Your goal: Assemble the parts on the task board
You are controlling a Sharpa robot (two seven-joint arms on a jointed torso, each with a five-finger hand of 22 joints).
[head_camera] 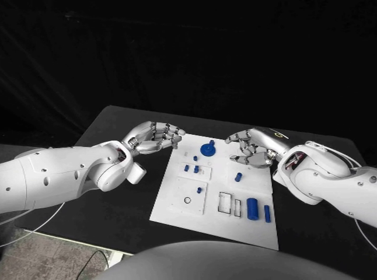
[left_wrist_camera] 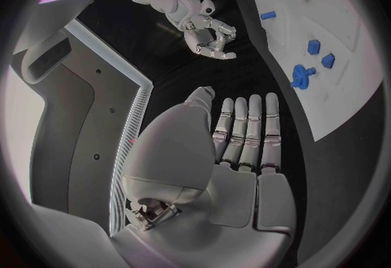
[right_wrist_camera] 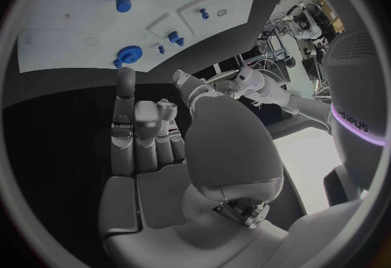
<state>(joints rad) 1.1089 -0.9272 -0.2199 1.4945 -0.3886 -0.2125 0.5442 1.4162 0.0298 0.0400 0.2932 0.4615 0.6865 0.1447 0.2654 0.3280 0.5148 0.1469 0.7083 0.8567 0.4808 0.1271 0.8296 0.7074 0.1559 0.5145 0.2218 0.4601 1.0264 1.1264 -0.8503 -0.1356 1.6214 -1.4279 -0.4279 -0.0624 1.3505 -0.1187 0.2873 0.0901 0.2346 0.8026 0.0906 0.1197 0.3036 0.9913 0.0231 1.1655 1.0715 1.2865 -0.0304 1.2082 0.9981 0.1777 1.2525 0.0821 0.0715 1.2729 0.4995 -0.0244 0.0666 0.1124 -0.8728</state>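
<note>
The white task board (head_camera: 176,201) lies in the middle of the table. On it, a blue gear-like part (head_camera: 208,149) stands near the far edge. Several small blue parts (head_camera: 196,170) sit below it. A blue cylinder (head_camera: 251,207) and a thin blue bar (head_camera: 266,213) lie near the right front. My left hand (head_camera: 155,137) hovers at the board's far left corner, its fingers (left_wrist_camera: 244,131) partly bent and holding nothing. My right hand (head_camera: 251,146) hangs over the far right part of the board with fingers (right_wrist_camera: 146,128) partly bent and nothing in them. The gear (left_wrist_camera: 302,77) (right_wrist_camera: 129,55) lies between the two hands.
The black table (head_camera: 112,122) extends round the board on all sides. Rectangular slots (head_camera: 224,202) and a round hole (head_camera: 187,200) are cut into the board's near half. A cable (head_camera: 37,221) hangs off the table's left front edge.
</note>
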